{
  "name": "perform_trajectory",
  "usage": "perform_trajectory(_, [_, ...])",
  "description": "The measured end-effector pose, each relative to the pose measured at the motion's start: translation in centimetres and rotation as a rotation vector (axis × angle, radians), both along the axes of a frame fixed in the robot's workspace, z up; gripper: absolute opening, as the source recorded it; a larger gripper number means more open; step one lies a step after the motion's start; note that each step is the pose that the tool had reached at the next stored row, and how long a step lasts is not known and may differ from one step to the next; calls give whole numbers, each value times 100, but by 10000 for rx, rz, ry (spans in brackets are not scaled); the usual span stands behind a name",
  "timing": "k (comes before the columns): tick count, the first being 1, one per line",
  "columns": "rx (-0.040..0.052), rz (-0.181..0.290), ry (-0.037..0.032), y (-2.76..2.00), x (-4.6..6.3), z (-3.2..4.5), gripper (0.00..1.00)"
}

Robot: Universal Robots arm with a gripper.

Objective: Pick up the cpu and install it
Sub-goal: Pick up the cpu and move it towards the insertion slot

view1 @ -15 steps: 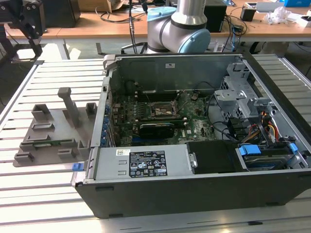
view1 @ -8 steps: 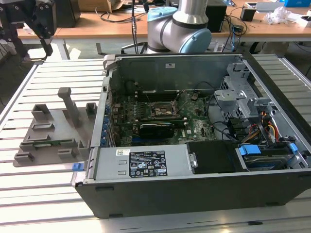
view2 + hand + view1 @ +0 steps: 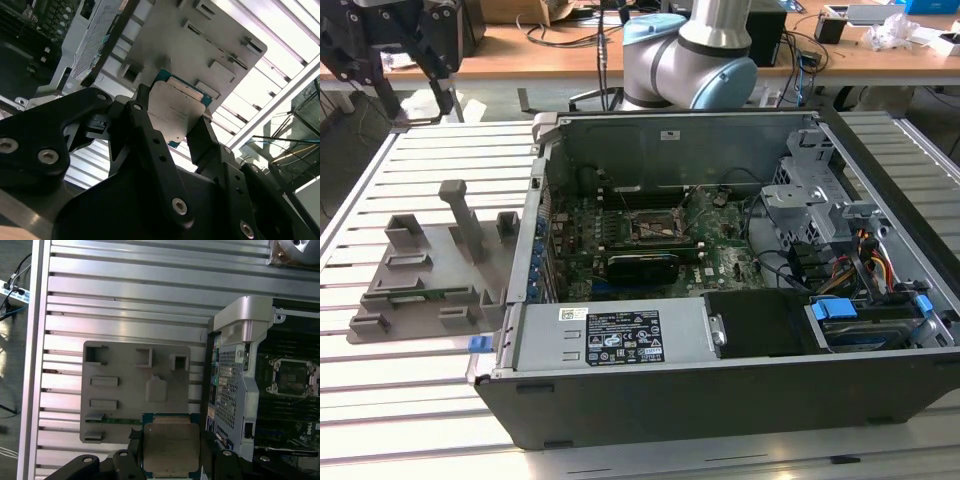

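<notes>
The step in hand, as we judge it, is the carry: the cpu is off the bench and clamped, not yet in its seat. To do it well we would mind the biggest things first. The slatted table (image 3: pixel 430 160) is no obstacle, but the open computer case (image 3: pixel 720 390) has tall walls, so the cpu ought to travel above the rim. The grey fixture tray (image 3: pixel 420 290) lies at nine o'clock from the computer case in the exterior view, just beside it. The socket (image 3: pixel 651 226), near the middle of the board, is the small target. We would hold the cpu flat and square to it, pressing on its edges alone and no harder than needed, since a tilt or a slip could harm the contacts.

The arm (image 3: pixel 690 55) rises at twelve o'clock from the computer case and reaches round toward ten o'clock, where its black head hangs high over the slatted table. In the first wrist view the gripper (image 3: pixel 170 460) has its two black fingers (image 3: pixel 209 462) drawn in on opposite edges of the cpu (image 3: pixel 170 449) — dull metal lid toward the camera, the grey fixture tray well below.
</notes>
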State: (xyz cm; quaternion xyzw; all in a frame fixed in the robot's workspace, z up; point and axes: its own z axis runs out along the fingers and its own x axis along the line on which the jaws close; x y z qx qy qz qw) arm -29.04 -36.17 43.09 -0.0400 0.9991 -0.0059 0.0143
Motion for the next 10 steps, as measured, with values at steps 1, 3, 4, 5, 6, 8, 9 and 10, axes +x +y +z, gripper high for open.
perform_trajectory(1, [-1, 0, 1, 1, 47, 1, 55])
perform_trajectory(3, [-1, 1, 1, 2, 111, 1, 55])
perform_trajectory(4, [-1, 0, 2, 2, 132, 1, 55])
perform_trajectory(5, [-1, 1, 2, 3, 160, 1, 55])
perform_trajectory(6, [-1, 1, 1, 3, 181, 1, 55])
perform_trajectory(8, [-1, 0, 0, 5, 226, 0, 55])
perform_trajectory(9, [-1, 0, 1, 6, 255, 1, 55])
perform_trajectory(10, [0, 0, 1, 6, 275, 0, 55])
